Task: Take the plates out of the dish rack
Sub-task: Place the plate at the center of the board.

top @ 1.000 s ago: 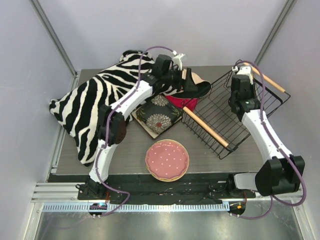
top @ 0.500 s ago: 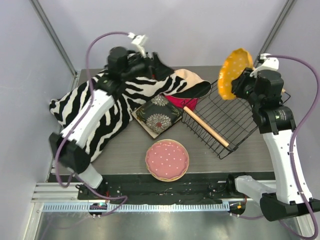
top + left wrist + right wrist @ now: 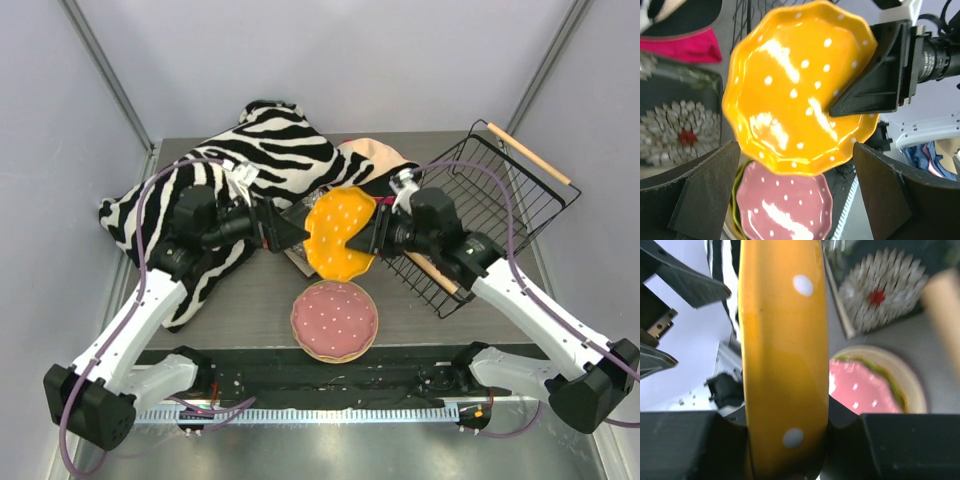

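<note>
The right gripper (image 3: 374, 236) is clamped on the orange dotted plate (image 3: 340, 232), its two fingers pinching the plate's right rim. In the right wrist view the rim stands edge-on between the two dark fingers (image 3: 690, 445), one pressed to each face, with white dots showing along the edge. The plate is held off the table, tilted up on edge, and its glossy hollow face is turned toward the left gripper (image 3: 296, 228).

The left gripper's fingers are spread wide apart and hold nothing. Its fingertips (image 3: 715, 190) point at the plate's left rim. In the left wrist view the plate fills the space ahead of the two spread fingers, and its lower rim is just beside their tips. Whether a tip touches the rim cannot be told.

Below the held plate, partly hidden by it, the dark square plate (image 3: 675, 125) with a big pale flower lies flat on the table, under the left fingers' side of the plate. Nearer the arm bases than both grippers sits the pink dotted plate (image 3: 334, 320), nested in a yellow-green plate (image 3: 736, 200), well apart from either set of fingers.

The dish rack (image 3: 480, 200) stands behind the right gripper's wrist, one wooden handle at its far edge. A zebra-striped cloth (image 3: 240, 160) lies behind the left arm, and a peach hat (image 3: 375, 158) lies beyond the plate.
</note>
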`<control>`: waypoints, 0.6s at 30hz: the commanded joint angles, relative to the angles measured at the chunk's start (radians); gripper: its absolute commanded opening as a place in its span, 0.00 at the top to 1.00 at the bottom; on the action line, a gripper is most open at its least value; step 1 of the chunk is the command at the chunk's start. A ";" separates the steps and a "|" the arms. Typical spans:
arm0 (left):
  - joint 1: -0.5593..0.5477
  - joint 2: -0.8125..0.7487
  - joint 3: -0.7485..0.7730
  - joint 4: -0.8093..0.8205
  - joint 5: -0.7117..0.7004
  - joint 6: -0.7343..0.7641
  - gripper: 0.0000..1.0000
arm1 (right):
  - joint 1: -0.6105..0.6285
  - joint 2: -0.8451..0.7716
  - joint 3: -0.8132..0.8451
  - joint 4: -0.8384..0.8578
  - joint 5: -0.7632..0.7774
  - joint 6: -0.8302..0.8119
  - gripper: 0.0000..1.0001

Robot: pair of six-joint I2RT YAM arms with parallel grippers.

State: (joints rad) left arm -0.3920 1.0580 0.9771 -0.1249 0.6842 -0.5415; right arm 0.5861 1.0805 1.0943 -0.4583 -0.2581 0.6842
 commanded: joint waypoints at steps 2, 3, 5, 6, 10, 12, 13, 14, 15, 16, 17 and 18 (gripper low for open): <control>0.019 -0.137 -0.129 -0.076 0.011 -0.025 0.00 | 0.089 -0.077 -0.074 0.219 -0.086 0.179 0.99; 0.030 -0.160 -0.143 -0.100 -0.003 -0.009 0.00 | 0.106 -0.079 -0.091 0.208 -0.075 0.184 0.99; 0.041 -0.206 -0.176 -0.160 -0.044 0.000 0.00 | 0.142 -0.096 -0.152 0.198 -0.060 0.215 0.99; 0.045 -0.216 -0.189 -0.174 -0.049 -0.002 0.00 | 0.153 -0.102 -0.174 0.207 -0.061 0.231 0.99; 0.047 -0.250 -0.248 -0.229 -0.069 -0.015 0.00 | 0.201 -0.131 -0.252 0.237 -0.037 0.299 0.99; 0.047 -0.277 -0.273 -0.255 -0.081 -0.008 0.00 | 0.236 -0.140 -0.283 0.237 -0.018 0.331 0.99; 0.048 -0.286 -0.300 -0.265 -0.084 -0.003 0.00 | 0.250 -0.140 -0.295 0.239 -0.010 0.343 0.99; 0.047 -0.294 -0.316 -0.272 -0.087 -0.003 0.00 | 0.261 -0.142 -0.321 0.245 -0.007 0.353 0.99; 0.048 -0.314 -0.331 -0.277 -0.084 -0.005 0.00 | 0.279 -0.139 -0.335 0.254 0.002 0.374 0.99; 0.047 -0.317 -0.357 -0.286 -0.072 -0.009 0.02 | 0.288 -0.140 -0.346 0.260 0.005 0.385 0.99; 0.045 -0.325 -0.368 -0.289 -0.061 -0.011 0.04 | 0.296 -0.139 -0.364 0.276 0.008 0.396 0.99; 0.044 -0.335 -0.376 -0.283 -0.040 -0.018 0.04 | 0.308 -0.137 -0.370 0.285 0.011 0.422 0.99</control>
State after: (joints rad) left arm -0.3508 0.7605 0.6361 -0.3779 0.6121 -0.5503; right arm 0.8585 0.9859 0.7269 -0.3832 -0.2600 0.9955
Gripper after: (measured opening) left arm 0.978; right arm 0.318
